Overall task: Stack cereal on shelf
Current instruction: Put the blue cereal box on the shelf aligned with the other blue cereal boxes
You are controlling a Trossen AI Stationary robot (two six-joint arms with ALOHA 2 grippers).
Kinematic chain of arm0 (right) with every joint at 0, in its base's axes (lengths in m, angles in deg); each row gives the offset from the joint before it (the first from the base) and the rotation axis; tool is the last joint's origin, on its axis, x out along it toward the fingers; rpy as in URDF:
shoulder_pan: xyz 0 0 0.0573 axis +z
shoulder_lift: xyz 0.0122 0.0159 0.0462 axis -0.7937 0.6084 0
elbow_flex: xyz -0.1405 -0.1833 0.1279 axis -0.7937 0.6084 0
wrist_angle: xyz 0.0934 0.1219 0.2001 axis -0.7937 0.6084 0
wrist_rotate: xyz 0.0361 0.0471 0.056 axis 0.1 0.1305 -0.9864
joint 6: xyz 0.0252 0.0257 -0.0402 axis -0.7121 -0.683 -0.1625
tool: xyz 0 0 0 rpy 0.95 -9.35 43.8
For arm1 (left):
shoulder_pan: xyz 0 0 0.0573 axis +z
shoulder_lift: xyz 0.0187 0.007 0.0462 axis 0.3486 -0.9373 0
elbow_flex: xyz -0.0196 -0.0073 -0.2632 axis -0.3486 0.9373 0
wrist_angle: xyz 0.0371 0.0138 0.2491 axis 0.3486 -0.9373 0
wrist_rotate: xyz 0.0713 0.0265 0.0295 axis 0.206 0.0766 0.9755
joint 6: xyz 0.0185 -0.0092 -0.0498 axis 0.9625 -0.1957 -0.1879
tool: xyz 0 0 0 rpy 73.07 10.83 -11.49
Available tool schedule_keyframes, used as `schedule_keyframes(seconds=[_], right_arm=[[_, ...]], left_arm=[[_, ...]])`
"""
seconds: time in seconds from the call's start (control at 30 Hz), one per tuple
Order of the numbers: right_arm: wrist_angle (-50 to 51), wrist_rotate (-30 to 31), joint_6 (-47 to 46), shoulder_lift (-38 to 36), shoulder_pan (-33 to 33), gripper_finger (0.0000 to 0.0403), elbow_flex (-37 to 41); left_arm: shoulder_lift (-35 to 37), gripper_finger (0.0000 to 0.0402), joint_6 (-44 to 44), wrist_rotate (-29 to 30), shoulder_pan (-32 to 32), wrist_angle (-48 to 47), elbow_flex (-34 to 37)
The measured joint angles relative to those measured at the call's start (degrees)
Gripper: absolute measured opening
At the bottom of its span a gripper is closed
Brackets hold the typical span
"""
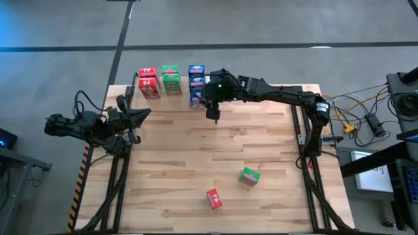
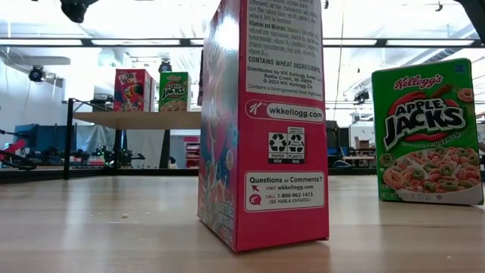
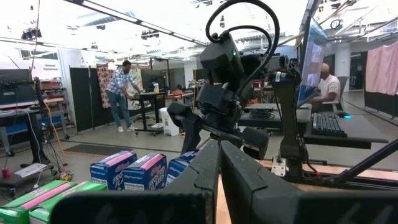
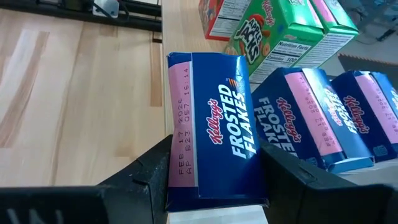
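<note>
Two small cereal boxes are left out on the open wooden tabletop [image 1: 196, 170], a green Apple Jacks box [image 1: 249, 175] and a red one [image 1: 213, 198], both well apart from the shelf; the rest stand on the light wooden shelf panel with black uprights [image 1: 134, 88] at the table's far edge: red boxes [image 1: 148, 81], green boxes [image 1: 171, 79] and blue boxes [image 1: 196, 77] in a row.

The right gripper [image 4: 211, 180] sits at the blue end of that row, its dark fingers [image 4: 143, 171] clamped on the two sides of a blue Frosted Flakes box [image 4: 214, 146], which lies just beside two other blue boxes [image 4: 323, 124]. The left gripper [image 1: 140, 116] waits at the table's left side, fingers pressed shut on nothing.

To do this step well, I judge the held box should be squared up with its blue neighbours before release, set fully onto the panel with no corner hanging off the front edge. Open the fingers only once the box bears its own weight, and draw back straight, since the light neighbouring boxes would tip at a sideways brush. A slow release looks safer than a quick one
</note>
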Motion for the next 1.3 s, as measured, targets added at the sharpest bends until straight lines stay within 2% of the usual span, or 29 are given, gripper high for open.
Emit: schedule_keyframes(seconds=[1.3], right_arm=[[2.2,0.0,-0.1,1.7,0.0,0.0176,-2.5]], left_arm=[[0.0,0.0000,0.0,0.0,0.0,0.0,0.0]])
